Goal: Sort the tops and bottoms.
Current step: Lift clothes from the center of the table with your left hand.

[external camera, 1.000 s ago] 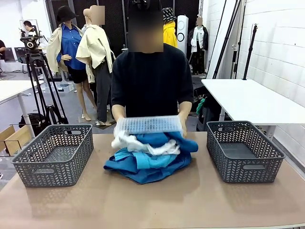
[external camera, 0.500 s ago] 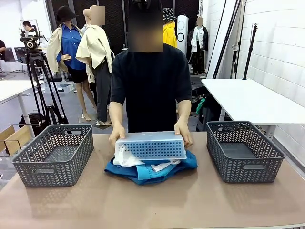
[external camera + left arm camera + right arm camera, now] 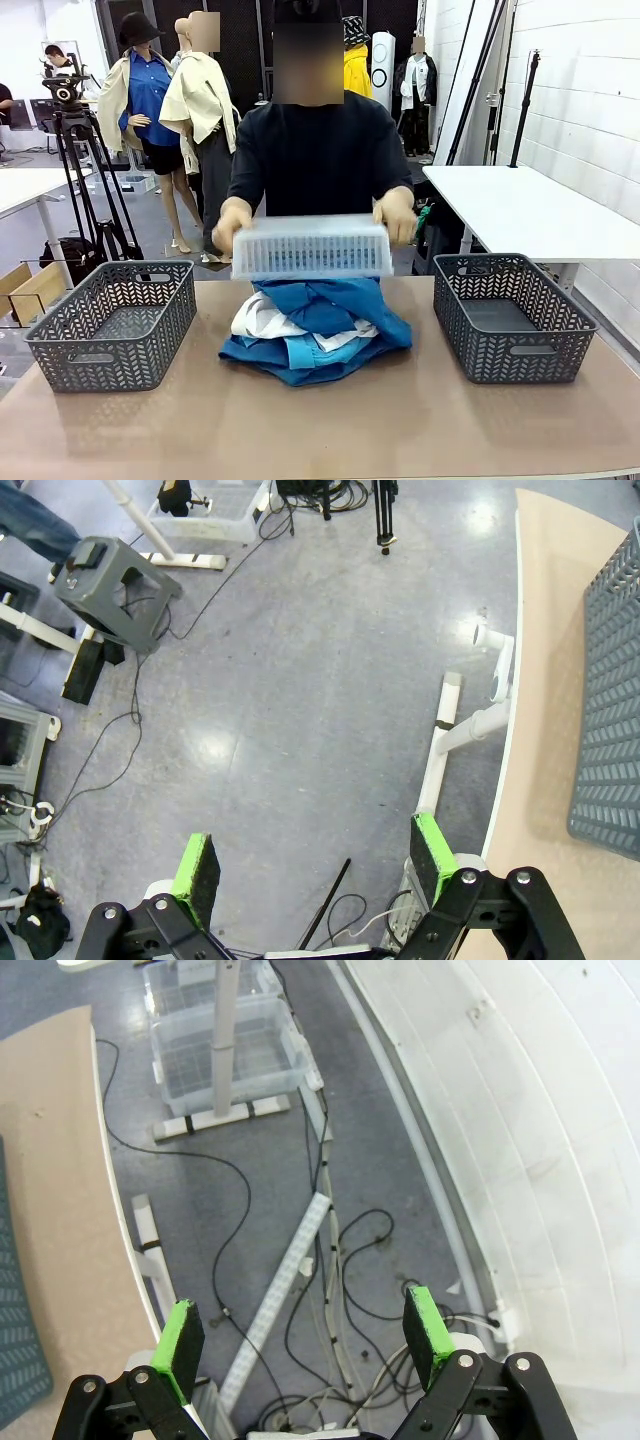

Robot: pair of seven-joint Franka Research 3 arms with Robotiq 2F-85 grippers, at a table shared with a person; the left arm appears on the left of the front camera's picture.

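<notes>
2 grey baskets [image 3: 112, 322] [image 3: 513, 315] | 1 pile [image 3: 320, 330], perhaps 4 garments | left gripper [image 3: 310, 832] spread | right gripper [image 3: 300, 1305] spread

tops [image 3: 318, 325] partly behind wht bin [image 3: 315, 247], L basket [image 3: 610, 700] cropped

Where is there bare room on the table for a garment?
Bare: the near strip of the table and the gaps between the clothes pile and the left basket and right basket. Crowded: the middle, under the person's white basket.
</notes>
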